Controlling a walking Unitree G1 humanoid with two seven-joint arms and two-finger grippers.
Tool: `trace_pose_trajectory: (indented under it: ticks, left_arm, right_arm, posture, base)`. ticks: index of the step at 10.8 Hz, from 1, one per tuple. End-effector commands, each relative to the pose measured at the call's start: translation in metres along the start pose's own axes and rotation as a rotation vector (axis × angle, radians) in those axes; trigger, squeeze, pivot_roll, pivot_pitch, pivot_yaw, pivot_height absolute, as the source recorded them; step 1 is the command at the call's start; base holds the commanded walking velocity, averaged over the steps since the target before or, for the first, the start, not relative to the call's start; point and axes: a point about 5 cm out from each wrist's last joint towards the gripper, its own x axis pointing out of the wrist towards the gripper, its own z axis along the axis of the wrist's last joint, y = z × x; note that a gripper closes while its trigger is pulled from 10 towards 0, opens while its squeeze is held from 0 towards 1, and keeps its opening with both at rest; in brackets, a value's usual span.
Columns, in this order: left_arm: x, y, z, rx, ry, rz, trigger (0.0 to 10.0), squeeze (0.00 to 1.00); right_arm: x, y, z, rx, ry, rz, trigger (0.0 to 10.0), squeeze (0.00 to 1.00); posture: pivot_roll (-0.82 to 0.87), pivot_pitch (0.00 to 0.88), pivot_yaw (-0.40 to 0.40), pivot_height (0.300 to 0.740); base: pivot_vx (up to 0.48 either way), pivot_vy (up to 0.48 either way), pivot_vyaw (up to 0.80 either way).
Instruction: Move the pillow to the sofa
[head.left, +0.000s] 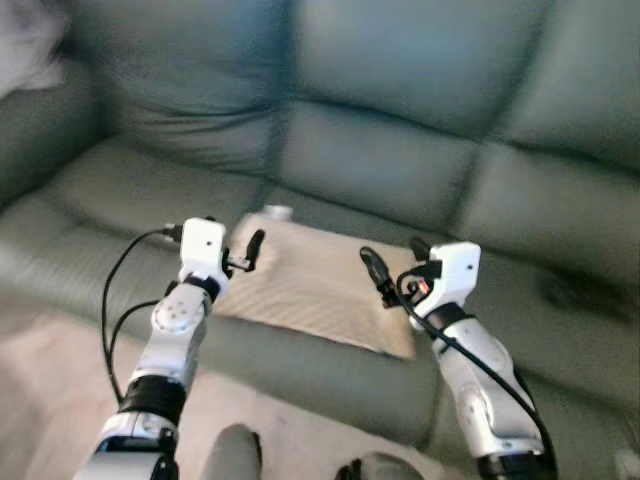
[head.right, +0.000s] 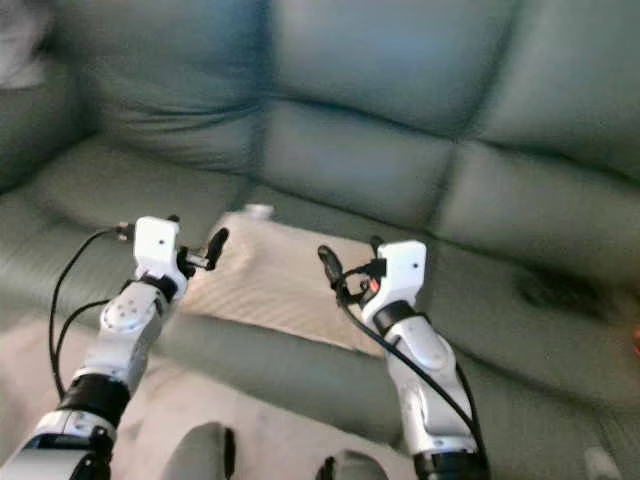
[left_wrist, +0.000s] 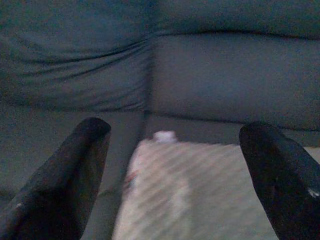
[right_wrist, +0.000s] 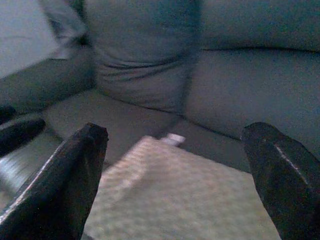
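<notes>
A: Where does the pillow lie?

B: Flat on the seat of the sofa, near the seat's front edge, below the seam between two back cushions. It is beige with a fine striped weave, and a small white tab sits at its far corner.

A: And the left gripper?

B: It hangs just above the pillow's left edge. In the left wrist view its two black fingers stand wide apart with nothing between them; the pillow shows beyond the gap.

A: The right gripper?

B: It hangs over the pillow's right edge, likewise spread wide and holding nothing. In the right wrist view its fingers frame the pillow and the sofa's corner.

A: Anything else in the scene?

B: A pale floor lies in front of the sofa. The head views are somewhat blurred.
</notes>
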Motion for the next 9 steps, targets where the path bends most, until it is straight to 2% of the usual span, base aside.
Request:
trace_pose_trajectory:
  ticks: [1,4,5,9]
  left_arm:
    - [-0.0010,0.0032,-0.0029,-0.007,0.017,0.007,10.0,0.00]
    - [0.0007,0.0034,-0.0021,0.001,0.017,0.004,10.0,0.00]
    - [0.0010,0.0024,-0.0003,0.028,0.001,-0.003,10.0,0.00]
    - [0.0011,0.0047,-0.0005,0.064,-0.002,0.012,10.0,0.00]
  right_arm:
    - [0.0009,0.0026,0.0036,0.002,-0.018,0.017,10.0,0.00]
    - [0.0014,0.0033,0.0039,0.000,-0.019,0.024,10.0,0.00]
    - [0.0015,0.0028,0.0037,0.002,-0.020,0.019,10.0,0.00]
    - [0.0010,0.0016,0.0026,0.001,-0.022,0.008,10.0,0.00]
  posture:
    - [-0.12,0.082,-0.032,0.740]
    - [-0.12,0.079,-0.029,0.740]
    - [-0.12,0.079,-0.029,0.740]
    - [-0.12,0.084,-0.030,0.740]
  base:
    - [0.000,0.480,0.76]
    - [0.000,0.480,0.75]
    - [0.000,0.480,0.65]
    - [0.000,0.480,0.00]
